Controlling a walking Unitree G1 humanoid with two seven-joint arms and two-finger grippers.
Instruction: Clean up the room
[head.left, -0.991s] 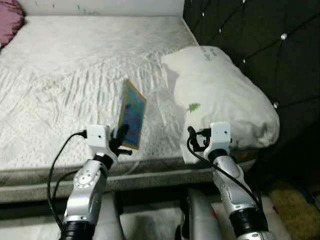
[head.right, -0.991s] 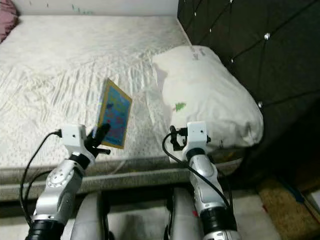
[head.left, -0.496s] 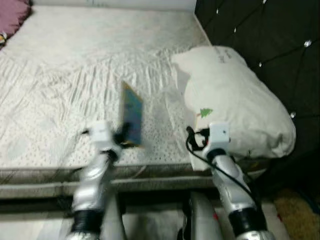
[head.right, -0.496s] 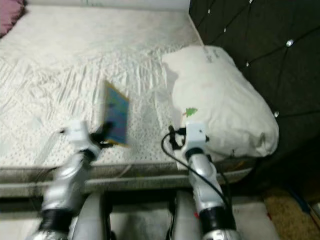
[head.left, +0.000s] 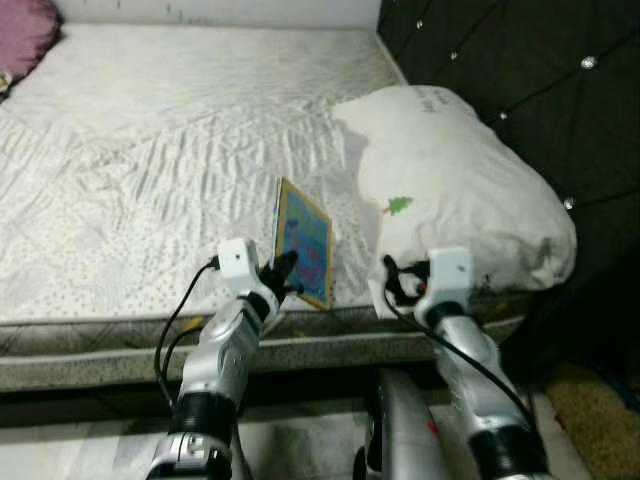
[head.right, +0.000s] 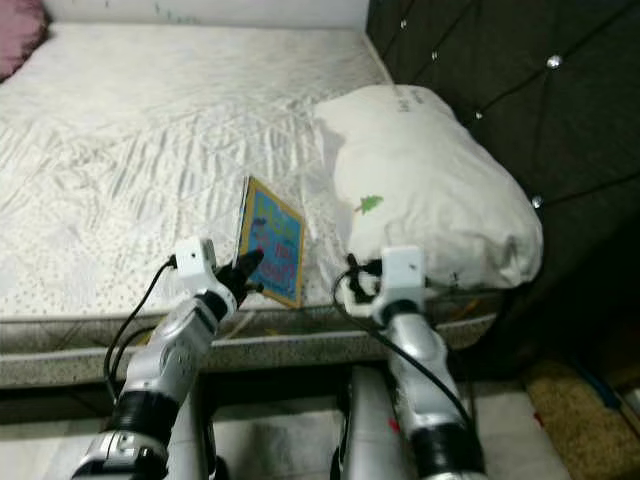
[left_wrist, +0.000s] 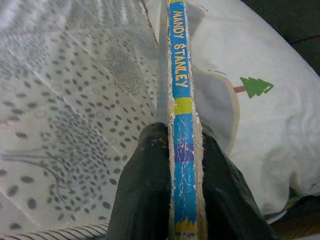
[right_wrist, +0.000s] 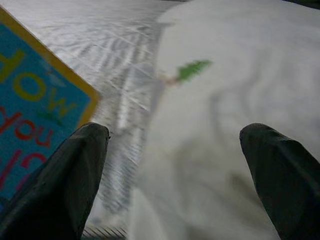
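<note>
Book (head.left: 303, 243) upright near bed's front edge, pinched at spine edge by left gripper (left_wrist: 172, 165), both black fingers (left_wrist: 145, 185) pressed against covers. Spine blue and yellow, lettered MANDY STANLEY in left wrist view; cover blue with orange-yellow border and coloured lettering. Held above white patterned mattress (head.left: 140, 160), just beside white pillow (head.left: 460, 190) with small green tree print (head.left: 400, 206). Pillow lying at mattress's right front corner, against dark tufted headboard (head.left: 530, 70) with shiny buttons, standing close on book's right side.

Right gripper (right_wrist: 175, 165) spread wide, empty, fingers (right_wrist: 65, 175) apart in front of pillow's near face, book's cover just off to one side in right wrist view. Black cables looped along both silver arms.

Pink cushion (head.left: 25, 40) at far left corner of mattress, well apart from book. Brownish rug (head.left: 590, 410) on floor at lower right, beside headboard's base.
</note>
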